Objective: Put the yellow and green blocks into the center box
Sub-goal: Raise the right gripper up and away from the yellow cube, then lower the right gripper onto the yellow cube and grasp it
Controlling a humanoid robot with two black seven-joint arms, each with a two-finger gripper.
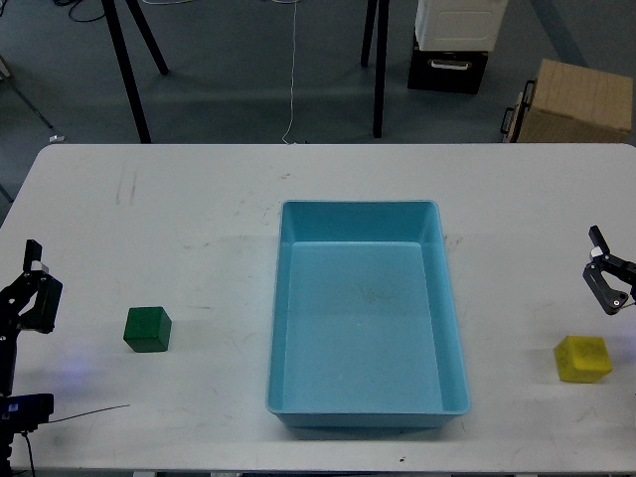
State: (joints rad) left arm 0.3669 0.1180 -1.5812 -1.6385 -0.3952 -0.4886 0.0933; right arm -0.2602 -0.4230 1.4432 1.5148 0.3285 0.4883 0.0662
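The light blue center box (358, 206) lies in the middle of the white table, and nothing shows inside it. Left of it, well apart, the dark green block (147, 329) sits on the table. The yellow block (583, 359) rests near the table's right edge. My left gripper (38, 274) is at the far left edge, open, a hand's width left of the green block and touching nothing. My right gripper (596, 262) is at the far right edge, open, well above the table and behind the yellow block and not holding it.
The white table (179, 219) fills most of the view. On the floor beyond its far edge are black stand legs (127, 70), a black and white case (452, 45) and a brown wooden cabinet (576, 99). A thin cable (89, 410) lies at front left.
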